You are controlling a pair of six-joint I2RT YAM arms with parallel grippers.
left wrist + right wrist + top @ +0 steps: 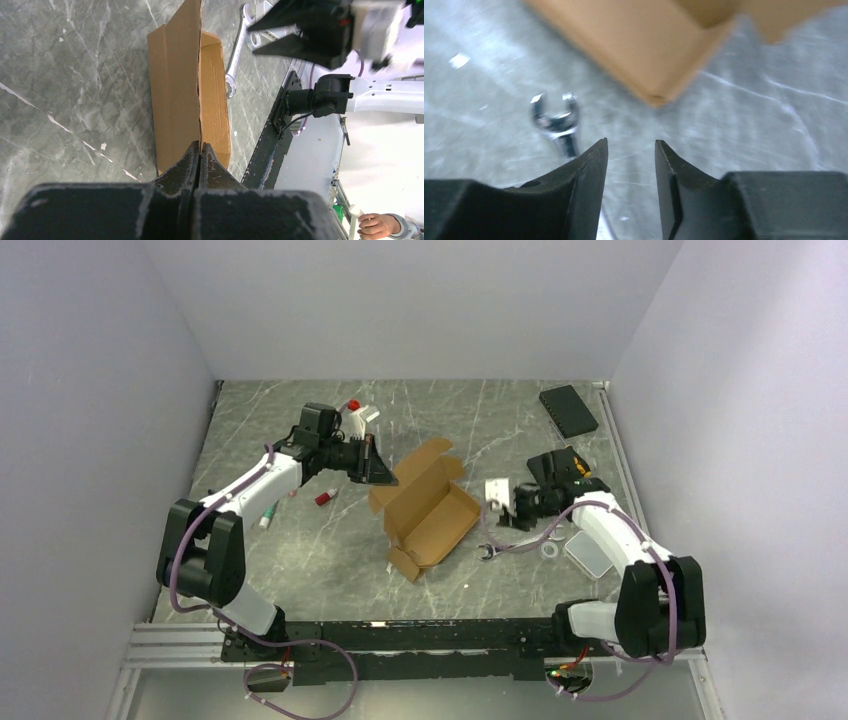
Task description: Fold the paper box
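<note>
Paper box (430,515) on counter (300,550) just beside wrench (487,553): long walls up, lid flap open, end flaps loose, so roughly half formed. Left claw (200,150) clamped on the flap edge away from the wrench. Right claw (630,165) apart, empty, above the wrench.

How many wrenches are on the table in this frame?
1. The wrench lies flat on the table, just off the near right corner of the paper box, on the right arm's side. Others may be hidden under the arms.
</note>
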